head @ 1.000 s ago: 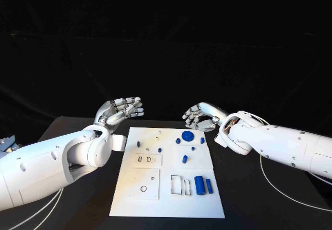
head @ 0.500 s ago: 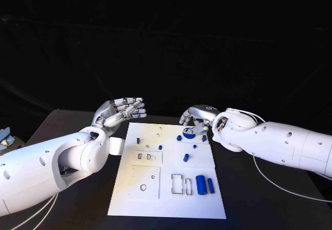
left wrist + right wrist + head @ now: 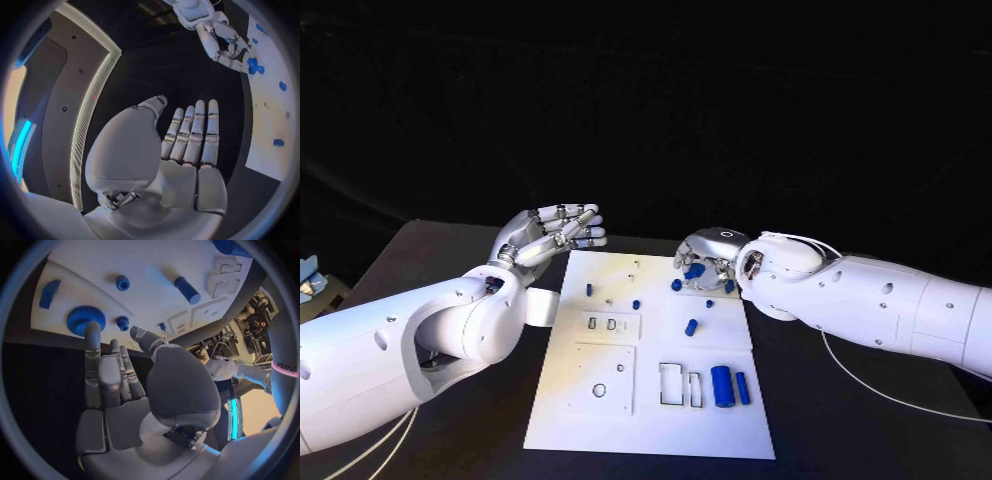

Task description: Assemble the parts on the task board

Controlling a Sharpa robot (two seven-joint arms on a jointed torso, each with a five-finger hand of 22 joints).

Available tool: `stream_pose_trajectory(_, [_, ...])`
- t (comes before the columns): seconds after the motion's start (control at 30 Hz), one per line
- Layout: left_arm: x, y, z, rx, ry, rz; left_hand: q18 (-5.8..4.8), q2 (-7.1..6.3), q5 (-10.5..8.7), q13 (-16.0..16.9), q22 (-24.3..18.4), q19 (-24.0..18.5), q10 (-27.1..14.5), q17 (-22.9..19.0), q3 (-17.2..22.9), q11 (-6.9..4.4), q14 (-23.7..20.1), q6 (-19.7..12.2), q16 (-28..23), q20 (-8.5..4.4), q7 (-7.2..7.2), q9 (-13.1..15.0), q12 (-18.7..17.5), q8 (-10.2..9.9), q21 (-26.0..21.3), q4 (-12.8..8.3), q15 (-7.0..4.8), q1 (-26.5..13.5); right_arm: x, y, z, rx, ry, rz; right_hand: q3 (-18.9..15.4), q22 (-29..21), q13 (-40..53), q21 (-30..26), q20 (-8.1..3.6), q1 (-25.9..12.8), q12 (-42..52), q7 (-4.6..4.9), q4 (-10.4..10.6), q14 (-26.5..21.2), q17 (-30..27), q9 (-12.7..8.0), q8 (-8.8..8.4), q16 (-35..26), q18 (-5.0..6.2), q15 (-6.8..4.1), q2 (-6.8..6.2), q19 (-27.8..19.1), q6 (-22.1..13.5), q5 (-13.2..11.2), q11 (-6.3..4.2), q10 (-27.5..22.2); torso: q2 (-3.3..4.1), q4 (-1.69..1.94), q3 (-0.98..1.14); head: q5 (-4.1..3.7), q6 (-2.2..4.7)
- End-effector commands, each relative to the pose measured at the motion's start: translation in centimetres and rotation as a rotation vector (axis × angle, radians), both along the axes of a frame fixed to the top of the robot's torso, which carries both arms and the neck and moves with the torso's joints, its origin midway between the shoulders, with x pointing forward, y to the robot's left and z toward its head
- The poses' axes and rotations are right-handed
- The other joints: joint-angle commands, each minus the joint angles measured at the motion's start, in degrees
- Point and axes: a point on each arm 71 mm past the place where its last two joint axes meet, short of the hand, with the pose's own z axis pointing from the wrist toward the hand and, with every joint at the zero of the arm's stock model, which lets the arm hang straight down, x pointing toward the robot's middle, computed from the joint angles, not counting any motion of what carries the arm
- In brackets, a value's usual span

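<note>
The white task board [image 3: 646,425] lies in the middle of the black table. A round blue gear [image 3: 86,319] sits near its far right corner. My right hand [image 3: 708,255] hangs low over that corner with its fingers curled, and one fingertip [image 3: 92,331] is at the gear's edge; it holds nothing. From the left wrist view, the right hand [image 3: 222,37] reaches down onto the gear [image 3: 252,65]. My left hand [image 3: 557,232] is raised beside the board's far left corner, palm flat, fingers apart and empty.
Two blue cylinders [image 3: 720,385] lie side by side near the board's right edge by rectangular slots [image 3: 678,384]. A short blue piece [image 3: 691,327] and small pegs [image 3: 636,304] stand mid-board. Close to the gear are a peg [image 3: 122,322] and a cylinder [image 3: 187,290].
My right hand has come down and in over the board's far right corner, onto the blue gear. The left hand has stayed where it was.
</note>
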Motion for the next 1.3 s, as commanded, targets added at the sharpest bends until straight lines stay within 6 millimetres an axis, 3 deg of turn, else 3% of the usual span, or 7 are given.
stream_pose_trajectory(0.03, [-0.08, -0.27, 0.21, -0.007, -0.007, -0.025, 0.32, -0.62, -0.01, -0.02, 0.05, 0.27, 0.02, 0.05, 0.27, 0.07, 0.21, 0.07, -0.1, 0.03, 1.9, -0.01, -0.26, -0.08, 0.18, 0.04, 0.05, 0.08, -0.09, 0.18, -0.32, -0.047, 0.01, 0.006, -0.07, 0.91, 0.1, 0.71, -0.08, -0.13, 0.33, 0.0, 0.38, 1.29, 0.67, 0.09, 0.04, 0.67, 0.35, 0.12, -0.15, 0.55, -0.01, -0.18, -0.16, -0.15, 0.29, 0.14, 0.05, -0.05, 0.02])
stream_pose_trajectory(0.23, [-0.08, -0.31, 0.21, -0.007, -0.005, -0.027, 0.3, -0.66, -0.02, -0.03, 0.07, 0.31, -0.04, 0.07, 0.29, 0.1, 0.21, 0.03, -0.12, 0.01, 1.93, -0.03, -0.35, -0.12, 0.23, 0.04, 0.06, 0.03, -0.07, 0.42, -0.54, -0.049, 0.014, 0.01, 0.21, 2.58, 0.27, 2.05, -0.07, 0.0, 0.65, -0.01, 0.52, 1.42, 1.96, 0.21, 0.09, 2.0, 0.16, 0.1, 0.0, 1.12, 0.08, -0.14, -0.18, -0.09, 0.75, 0.0, -0.01, 0.06, 0.29])
stream_pose_trajectory(0.73, [-0.06, -0.45, 0.21, -0.008, -0.001, -0.034, 0.28, -0.71, -0.02, -0.04, 0.09, 0.35, -0.13, 0.09, 0.31, 0.15, 0.19, -0.04, -0.17, -0.01, 2.0, -0.05, -0.5, -0.19, 0.3, 0.05, 0.08, -0.07, 0.21, 0.81, -1.28, -0.045, 0.019, 0.0, 2.47, 7.26, 0.68, 5.79, -0.08, 0.32, 1.62, -0.18, 1.38, 1.53, 4.18, 0.84, 0.75, 4.76, -0.36, -0.07, 1.4, 2.49, 1.44, -0.52, -0.41, 0.77, 1.47, 0.07, -0.12, 0.2, 0.52])
stream_pose_trajectory(0.87, [-0.15, -0.43, 0.34, -0.008, -0.002, -0.036, 0.28, -0.71, -0.02, -0.04, 0.09, 0.35, -0.13, 0.09, 0.31, 0.15, 0.19, -0.04, -0.17, -0.01, 2.0, -0.05, -0.5, -0.19, 0.3, 0.05, 0.08, -0.07, 0.22, 0.85, -1.29, -0.04, 0.016, -0.003, 2.94, 8.21, 0.72, 6.52, -0.07, 0.27, 1.76, -0.25, 1.63, 1.55, 4.52, 0.98, 0.88, 5.2, -0.48, -0.12, 1.64, 2.74, 1.68, -0.63, -0.49, 0.96, 1.76, -0.08, -0.21, 0.34, 0.83])
stream_pose_trajectory(0.93, [-0.17, -0.42, 0.37, -0.008, -0.003, -0.036, 0.28, -0.71, -0.02, -0.04, 0.09, 0.35, -0.13, 0.09, 0.31, 0.15, 0.19, -0.04, -0.17, -0.01, 2.0, -0.05, -0.5, -0.19, 0.3, 0.05, 0.08, -0.07, 0.24, 0.89, -1.25, -0.034, 0.011, -0.005, 3.57, 9.25, 0.82, 7.33, -0.11, 0.21, 2.04, -0.46, 2.03, 1.53, 4.68, 1.19, 1.1, 5.6, -0.58, -0.25, 2.09, 3.0, 2.05, -0.74, -0.66, 1.39, 1.79, -0.06, -0.19, 0.31, 0.45])
stream_pose_trajectory(1.1, [-0.16, -0.32, 0.4, -0.007, -0.001, -0.034, 0.28, -0.71, -0.02, -0.04, 0.09, 0.35, -0.13, 0.09, 0.31, 0.15, 0.19, -0.04, -0.17, -0.01, 2.0, -0.05, -0.5, -0.19, 0.3, 0.05, 0.08, -0.07, 0.26, 0.97, -1.08, -0.014, -0.008, -0.01, 5.37, 11.8, 1.3, 9.3, -0.46, 0.74, 3.06, -1.2, 2.47, 1.53, 4.95, 2.18, 2.25, 6.47, -0.83, -0.8, 3.33, 3.67, 3.67, -2.23, -1.36, 3.13, 1.91, -0.22, -0.18, 0.31, 0.48])
stream_pose_trajectory(1.3, [-0.12, -0.28, 0.39, -0.005, 0.0, -0.033, 0.27, -0.7, -0.02, -0.03, 0.1, 0.36, -0.16, 0.12, 0.37, 0.17, 0.18, -0.06, -0.2, -0.03, 2.03, -0.07, -0.6, -0.23, 0.35, 0.05, 0.1, -0.11, 0.33, 0.78, -0.79, 0.01, -0.042, -0.029, 7.05, 14.78, 2.15, 11.51, -1.19, 1.54, 4.25, -2.51, 2.44, 1.3, 3.66, 4.68, 4.73, 6.58, -1.18, -1.69, 4.9, 4.42, 5.78, -3.73, -2.45, 5.2, 2.15, 0.0, -0.2, 0.15, 0.5])
